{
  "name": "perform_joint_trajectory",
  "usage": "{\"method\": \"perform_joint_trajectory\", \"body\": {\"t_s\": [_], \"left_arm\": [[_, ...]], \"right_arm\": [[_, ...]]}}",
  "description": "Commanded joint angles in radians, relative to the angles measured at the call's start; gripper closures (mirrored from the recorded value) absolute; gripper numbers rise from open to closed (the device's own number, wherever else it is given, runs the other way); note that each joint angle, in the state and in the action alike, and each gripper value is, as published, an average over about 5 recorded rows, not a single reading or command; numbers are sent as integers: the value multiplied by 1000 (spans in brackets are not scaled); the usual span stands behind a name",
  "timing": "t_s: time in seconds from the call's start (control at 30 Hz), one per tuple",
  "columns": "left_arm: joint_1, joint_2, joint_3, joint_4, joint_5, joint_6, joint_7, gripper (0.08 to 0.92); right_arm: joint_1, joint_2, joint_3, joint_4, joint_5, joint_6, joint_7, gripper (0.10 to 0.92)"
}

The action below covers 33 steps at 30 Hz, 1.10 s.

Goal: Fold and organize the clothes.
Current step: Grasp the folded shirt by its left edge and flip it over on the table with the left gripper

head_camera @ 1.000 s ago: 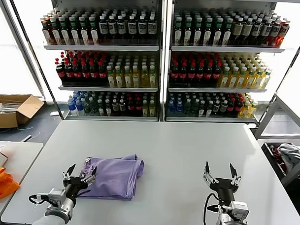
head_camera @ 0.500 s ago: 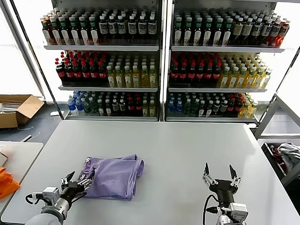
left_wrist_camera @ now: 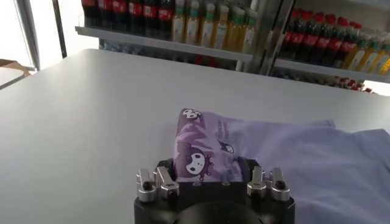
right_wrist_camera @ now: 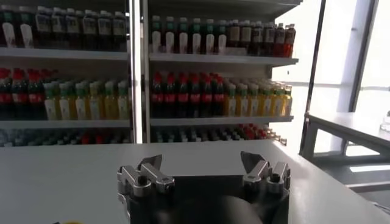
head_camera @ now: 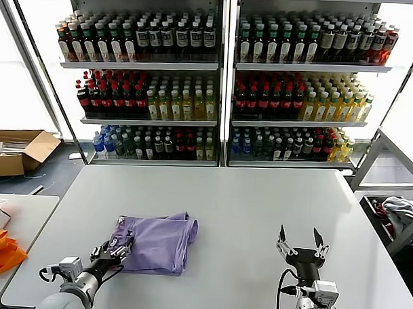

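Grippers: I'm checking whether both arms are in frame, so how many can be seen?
2. The left gripper is at the near left corner of the folded lavender T-shirt. The right gripper hovers open over the white table, apart from the shirt.

I can't read any text here. The T-shirt (left_wrist_camera: pixel 256 152), near the table's (head_camera: pixel 259 204) front left corner, has dark purple cartoon faces printed on its folded corner and a few small marks beside them in my left wrist view, too small to make out. The bottles (head_camera: pixel 156 37) on the shelves past the table's far edge carry labels, none legible to me.
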Motion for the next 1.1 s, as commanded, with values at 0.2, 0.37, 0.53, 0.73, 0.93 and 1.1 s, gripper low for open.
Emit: {"method": "perform_joint_trajectory", "body": {"t_s": [0.2,0.37,0.53,0.73,0.93,1.1], "left_arm": [[-2,-10,1,6,-21,1,-6,541],[3,-10,-17,1,21,-22,-19,688],[12,20,-101,-41,45,-30,-30,826],[16,143,-311,-68,8,-30,-34,887],[36,290,-529,-50,9,-38,-18,886],[62,300,-497,-130,58,-35,-11,886]], "right_arm": [[9,1,-3,2,0,0,1,203],[11,-3,-2,-4,2,3,2,203],[27,-10,-3,-13,8,2,5,203],[51,-18,-19,-29,16,3,6,203],[74,-20,-32,-46,24,3,9,203],[78,-15,-34,-57,24,8,11,203]]}}
